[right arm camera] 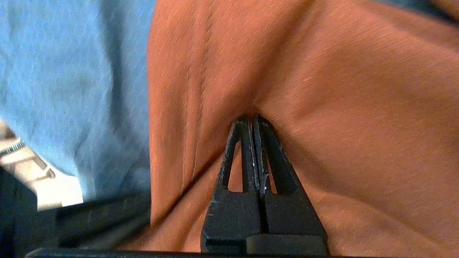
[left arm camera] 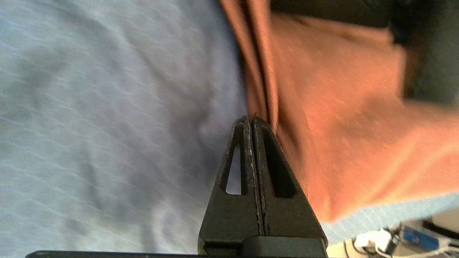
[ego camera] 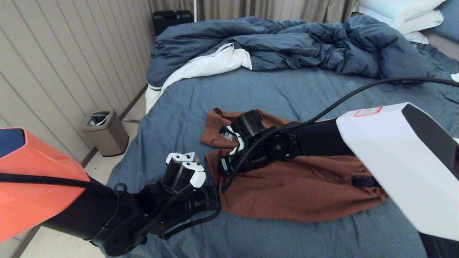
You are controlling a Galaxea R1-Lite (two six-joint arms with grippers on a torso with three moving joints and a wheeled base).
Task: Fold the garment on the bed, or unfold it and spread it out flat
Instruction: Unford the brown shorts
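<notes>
From the head view we see the shorts (ego camera: 294, 179) lying rumpled on the bed (ego camera: 287, 93), nearer the robot than the bunched duvet (ego camera: 287, 46) and well apart from it. The pillows (ego camera: 405, 14) sit past the duvet. Our left tool (ego camera: 214, 199) reaches the shorts' edge on the side toward the bin (ego camera: 104, 132), which stands on the floor beside the bed. Our right tool (ego camera: 226, 166) is over the shorts, farther toward the duvet than the left one.

In the left wrist view, the left tool (left arm camera: 251, 120) has its two fingers pressed together, tips at the border where the shorts (left arm camera: 340, 125) meet the sheet (left arm camera: 107, 125). We cannot tell whether any cloth is caught between them.

In the right wrist view, the right tool (right arm camera: 251, 120) is pinched closed, and the shorts (right arm camera: 340, 107) pucker into creases that run to its tips, so it is gripping the cloth. The sheet (right arm camera: 71, 71) shows beside the shorts.
</notes>
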